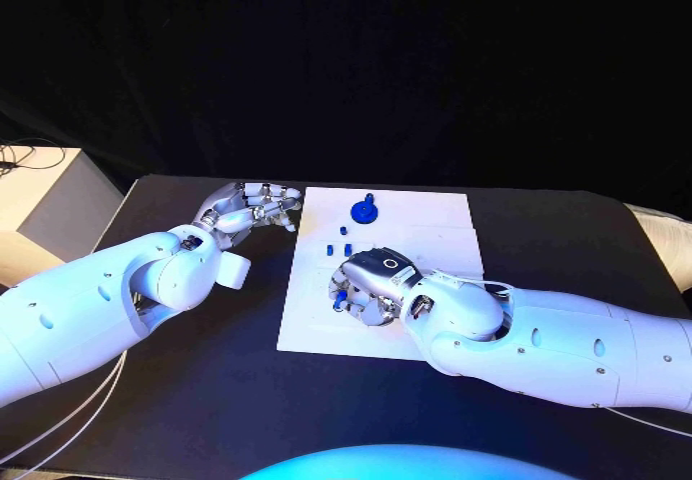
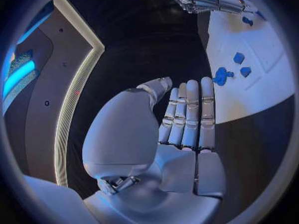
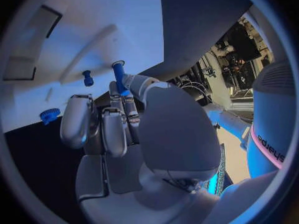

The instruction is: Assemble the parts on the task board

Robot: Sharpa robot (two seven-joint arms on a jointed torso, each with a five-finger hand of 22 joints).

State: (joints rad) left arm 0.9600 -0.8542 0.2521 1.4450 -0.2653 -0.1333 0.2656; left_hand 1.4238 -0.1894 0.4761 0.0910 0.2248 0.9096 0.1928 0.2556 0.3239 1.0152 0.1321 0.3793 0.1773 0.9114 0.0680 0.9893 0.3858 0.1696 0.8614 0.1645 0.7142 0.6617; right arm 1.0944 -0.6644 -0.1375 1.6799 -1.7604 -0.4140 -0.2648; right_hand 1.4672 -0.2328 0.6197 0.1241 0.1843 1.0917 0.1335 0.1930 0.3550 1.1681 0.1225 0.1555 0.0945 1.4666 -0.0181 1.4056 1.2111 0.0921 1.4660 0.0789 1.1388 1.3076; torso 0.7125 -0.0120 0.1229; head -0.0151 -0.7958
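Blue peg (image 3: 118, 74) pinched in right hand (image 1: 372, 285) fingers over task board (image 1: 433, 215); left hand (image 1: 253, 208) fingers straight, empty.

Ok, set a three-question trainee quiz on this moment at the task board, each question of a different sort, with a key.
1. True or false: the left hand holds a blue part.
2. Multiple choice: where is the right hand? A) over the task board; B) off the table; C) on the left arm.
3. Fill in: the right hand's fingers pinch a long blue ____.

Key:
1. False: it holds nothing, fingers straight, beside the board's left edge.
2. A.
3. Peg. A round blue knob stands farther up the board.
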